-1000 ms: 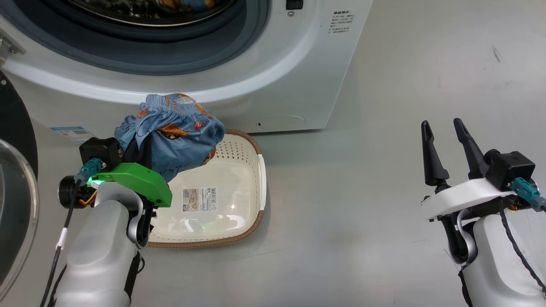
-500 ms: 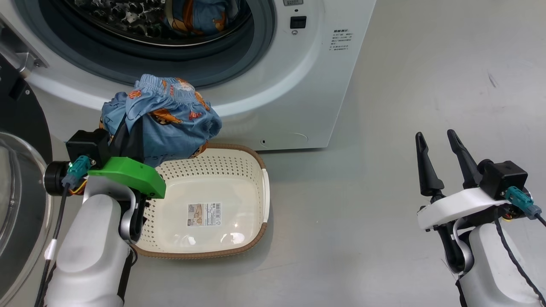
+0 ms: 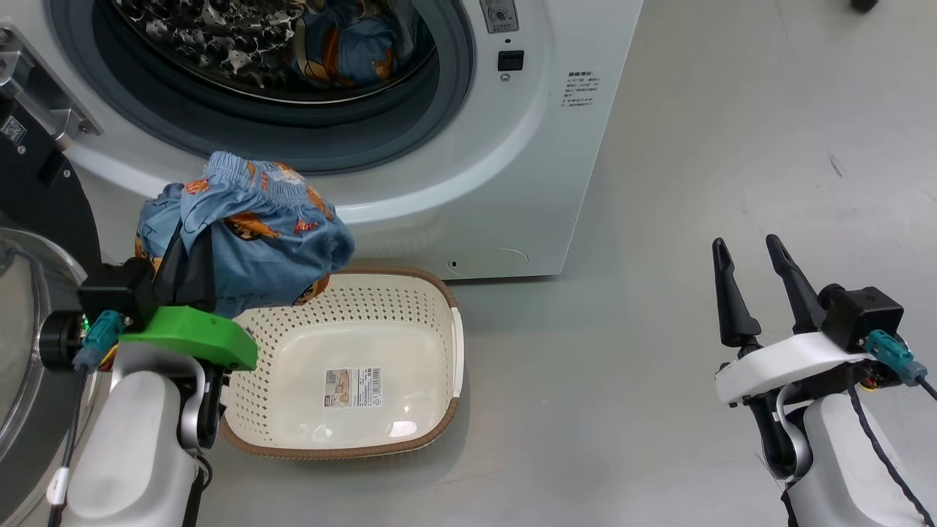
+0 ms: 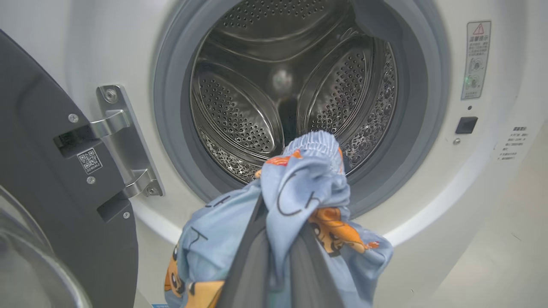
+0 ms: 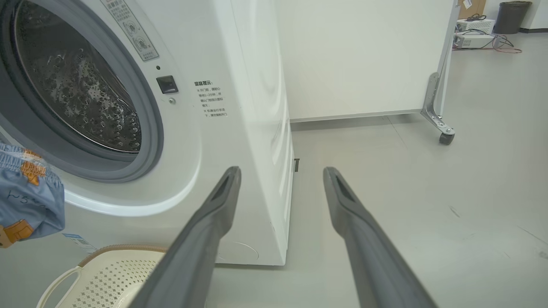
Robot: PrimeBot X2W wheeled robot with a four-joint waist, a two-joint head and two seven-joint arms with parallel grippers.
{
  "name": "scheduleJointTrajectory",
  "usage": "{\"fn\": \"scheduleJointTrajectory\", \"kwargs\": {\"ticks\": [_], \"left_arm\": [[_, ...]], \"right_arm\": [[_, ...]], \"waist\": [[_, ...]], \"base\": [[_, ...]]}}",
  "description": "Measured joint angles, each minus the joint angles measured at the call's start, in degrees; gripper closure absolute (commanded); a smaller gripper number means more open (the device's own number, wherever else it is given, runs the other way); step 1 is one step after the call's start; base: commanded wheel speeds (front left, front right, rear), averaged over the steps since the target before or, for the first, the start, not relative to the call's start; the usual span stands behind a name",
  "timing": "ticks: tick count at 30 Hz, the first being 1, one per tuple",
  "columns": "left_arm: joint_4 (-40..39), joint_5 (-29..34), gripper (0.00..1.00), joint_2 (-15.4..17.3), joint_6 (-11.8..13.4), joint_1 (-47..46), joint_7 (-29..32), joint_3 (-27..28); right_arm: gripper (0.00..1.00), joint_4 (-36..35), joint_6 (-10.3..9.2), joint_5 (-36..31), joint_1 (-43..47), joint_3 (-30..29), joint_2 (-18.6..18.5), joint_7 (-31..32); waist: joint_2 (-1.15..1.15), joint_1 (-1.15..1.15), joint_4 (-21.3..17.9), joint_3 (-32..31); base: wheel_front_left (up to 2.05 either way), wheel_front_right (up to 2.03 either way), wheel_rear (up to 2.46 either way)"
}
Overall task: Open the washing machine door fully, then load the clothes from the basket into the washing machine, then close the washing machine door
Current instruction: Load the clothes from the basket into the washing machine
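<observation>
Nearby, door (image 4: 43, 205) open leftward; left tool (image 4: 280, 226) grasping clothes (image 3: 271, 241) above basket (image 3: 454, 344); right tool (image 3: 747, 252) spread.

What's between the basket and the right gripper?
Nothing. The head view shows just bare grey floor between the basket and the right gripper.

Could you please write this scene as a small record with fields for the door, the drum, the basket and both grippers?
door: swung open, on the left
drum: loaded garment lies inside
basket: on the floor before the washing machine, no clothes inside
left gripper: shut on held garment, in the air below the drum opening
right gripper: open, holding nothing
</observation>
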Motion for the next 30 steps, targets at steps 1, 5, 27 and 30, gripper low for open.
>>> {"fn": "scheduleJointTrajectory", "kwargs": {"ticks": [1,5,27,30], "left_arm": [[-0.45,0.01,1.00,0.21,0.19,0.64,0.00,0.18],[-2.01,0.01,1.00,0.37,0.52,3.05,0.00,1.48],[-8.54,1.75,1.00,0.30,1.77,11.72,0.00,4.82],[-9.28,1.75,1.00,0.19,1.77,12.77,0.00,4.97]], "right_arm": [[0.00,0.00,0.00,0.19,0.16,-0.05,-0.03,0.00],[0.00,0.00,0.00,0.21,1.10,-0.14,-0.15,0.00],[0.00,-1.36,0.00,0.19,1.57,0.14,-0.99,0.00],[0.00,-1.59,0.00,0.18,2.04,0.14,-1.12,0.00]], "waist": [[0.00,0.00,0.01,-0.19],[0.00,0.00,0.13,-0.91],[0.00,0.00,-0.78,-2.83],[0.00,0.00,-0.97,-2.71]], "base": [[0.00,0.00,0.00],[0.00,0.00,0.00],[0.00,0.00,0.00],[0.00,0.00,0.00]]}}
